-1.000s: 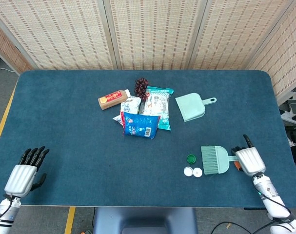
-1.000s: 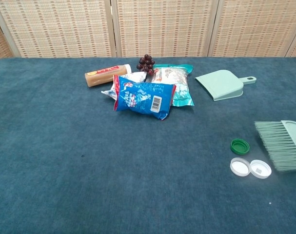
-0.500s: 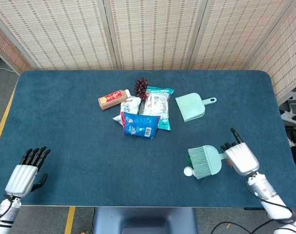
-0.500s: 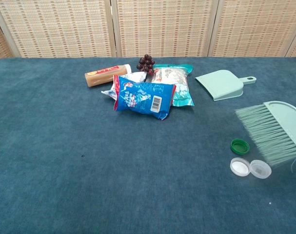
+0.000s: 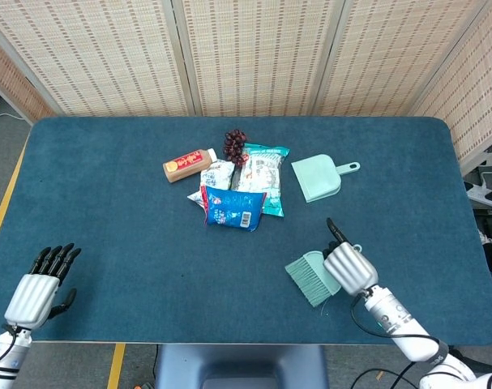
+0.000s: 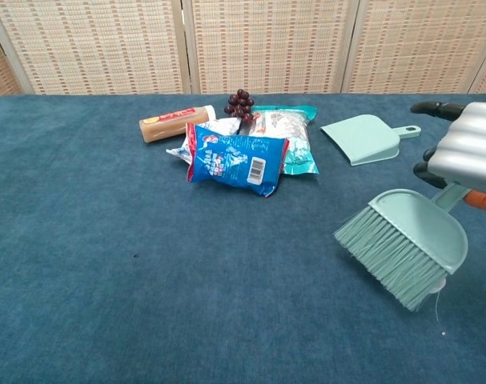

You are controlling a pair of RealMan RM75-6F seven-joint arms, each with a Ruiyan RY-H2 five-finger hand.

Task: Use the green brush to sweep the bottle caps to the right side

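My right hand grips the handle of the green brush near the table's front right. In the chest view the brush hangs tilted above the cloth, bristles pointing down and to the left, with the right hand above it. The bottle caps are hidden behind the brush and hand in both views. Over the front left edge of the table my left hand stays still, fingers stretched out and holding nothing.
A green dustpan lies behind the brush. Mid-table sits a cluster: a blue snack bag, more packets, a brown bottle and dark grapes. The table is covered in blue cloth.
The right hand has carried the brush leftward and up, from right of the caps to over and left of them, and the caps are now covered. The left hand has not moved.
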